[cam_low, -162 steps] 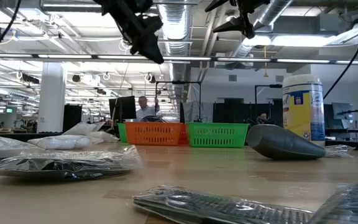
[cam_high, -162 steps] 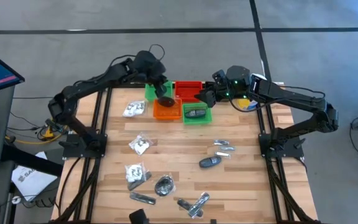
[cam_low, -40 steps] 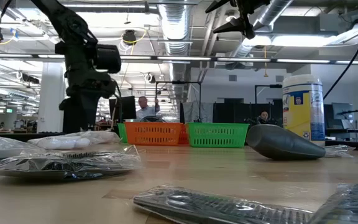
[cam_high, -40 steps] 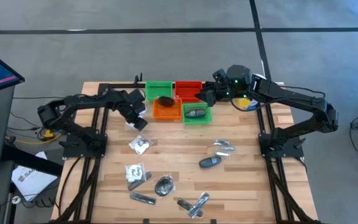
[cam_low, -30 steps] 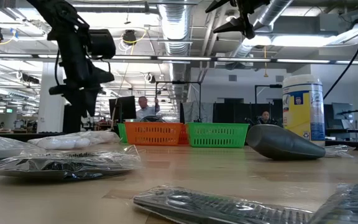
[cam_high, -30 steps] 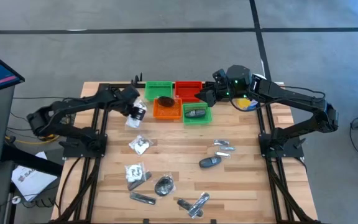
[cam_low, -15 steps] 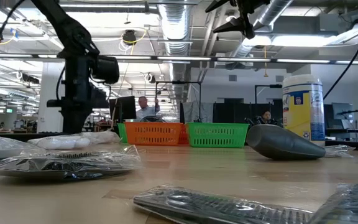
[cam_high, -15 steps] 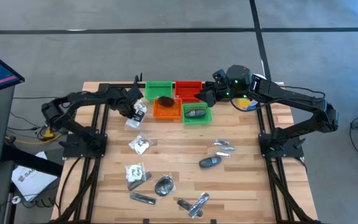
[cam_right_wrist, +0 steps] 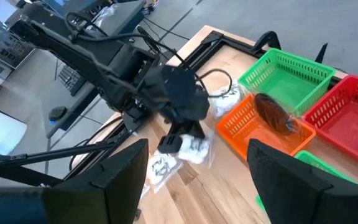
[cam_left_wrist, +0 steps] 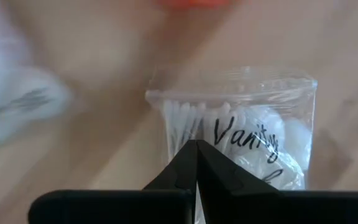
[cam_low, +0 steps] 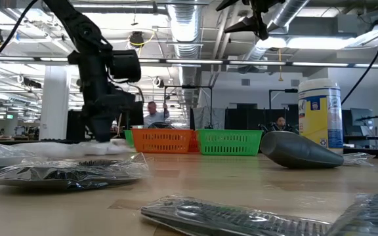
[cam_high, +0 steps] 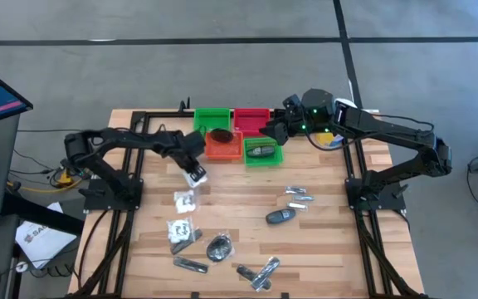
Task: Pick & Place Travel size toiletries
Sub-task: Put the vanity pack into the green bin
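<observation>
My left gripper is shut on a clear packet of cotton swabs and white pads, just near the orange tray. That packet shows under the gripper, low over the wood. More toiletries lie loose toward the near edge: a clear packet, another, a black round piece, silvery sachets and a dark grey oval. My right gripper hangs open high over the trays, holding nothing. My left gripper pinches the clear packet between its two shut fingers, beside the cotton swabs. The fingers come steeply from above. The packet hangs below them. Whether its lower end touches the table, I cannot tell.
Four small trays stand at the far middle: green, red, orange with a dark oval, and green with a dark grey piece. A white canister stands at the far right. A person shows in the room behind.
My left gripper has shut on the clear packet at the far left beside the orange tray. It has then gone down and toward the near and right edges, rolling its wrist. The packet has come along with it.
</observation>
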